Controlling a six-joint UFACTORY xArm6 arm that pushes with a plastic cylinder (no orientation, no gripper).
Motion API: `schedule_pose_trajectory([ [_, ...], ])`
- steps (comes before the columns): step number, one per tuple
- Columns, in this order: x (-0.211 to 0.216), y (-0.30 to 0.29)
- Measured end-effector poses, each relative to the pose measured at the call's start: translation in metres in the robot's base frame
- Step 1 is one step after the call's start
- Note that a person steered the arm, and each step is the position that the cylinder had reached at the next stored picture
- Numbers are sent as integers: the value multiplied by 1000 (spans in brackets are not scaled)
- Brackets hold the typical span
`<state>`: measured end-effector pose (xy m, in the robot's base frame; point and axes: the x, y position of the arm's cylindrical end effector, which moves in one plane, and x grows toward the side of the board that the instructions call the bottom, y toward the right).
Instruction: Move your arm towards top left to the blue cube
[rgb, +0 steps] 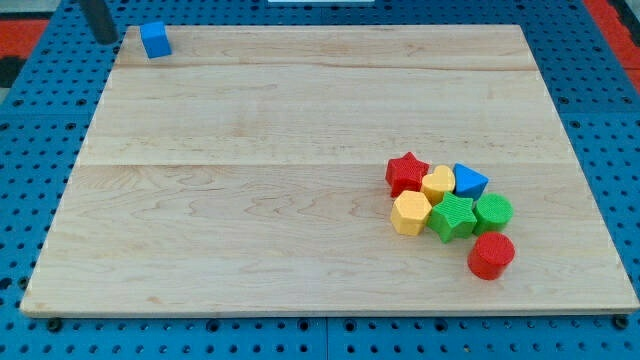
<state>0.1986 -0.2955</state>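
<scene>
The blue cube (155, 40) sits at the top left corner of the wooden board (250, 180). My rod comes down at the view's top left, and my tip (104, 40) ends just off the board's left edge, a short way left of the blue cube and apart from it.
A cluster of blocks lies at the lower right: a red star (406, 173), a yellow heart (438, 183), a blue triangle (468, 181), a yellow hexagon (410, 212), a green star (453, 217), a green cylinder (492, 212), and a red cylinder (491, 255).
</scene>
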Motion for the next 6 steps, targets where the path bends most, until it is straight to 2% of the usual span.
schedule_pose_trajectory([
  [1, 13, 46],
  [2, 106, 125],
  [3, 128, 134],
  [4, 87, 65],
  [5, 64, 133],
  [6, 152, 236],
])
